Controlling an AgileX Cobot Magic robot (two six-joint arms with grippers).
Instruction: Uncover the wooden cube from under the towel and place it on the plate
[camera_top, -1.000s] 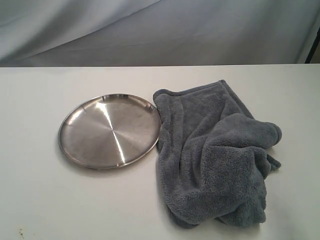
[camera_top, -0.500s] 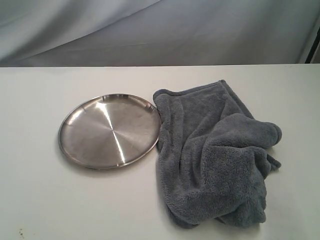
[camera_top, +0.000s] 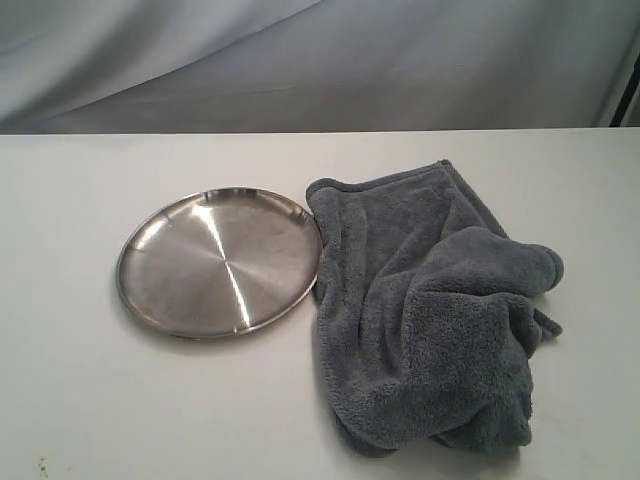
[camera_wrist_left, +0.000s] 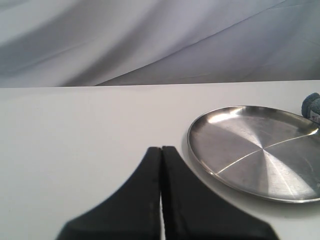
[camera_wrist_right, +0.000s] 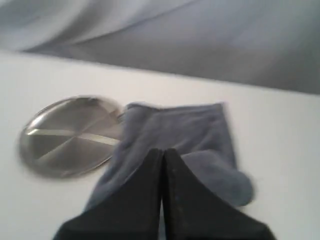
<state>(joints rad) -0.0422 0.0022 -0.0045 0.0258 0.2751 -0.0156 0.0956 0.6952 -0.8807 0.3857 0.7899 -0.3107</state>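
Observation:
The blue-grey fleece towel lies crumpled on the white table, right of the silver plate, its edge touching the plate's rim. The wooden cube is hidden; no part of it shows. Neither gripper appears in the exterior view. In the left wrist view my left gripper is shut and empty above bare table, with the plate beside it. In the right wrist view my right gripper is shut and empty, held above the towel, with the plate off to one side.
The white table ends in a far edge with a draped grey cloth backdrop behind it. A dark upright object stands at the far right edge.

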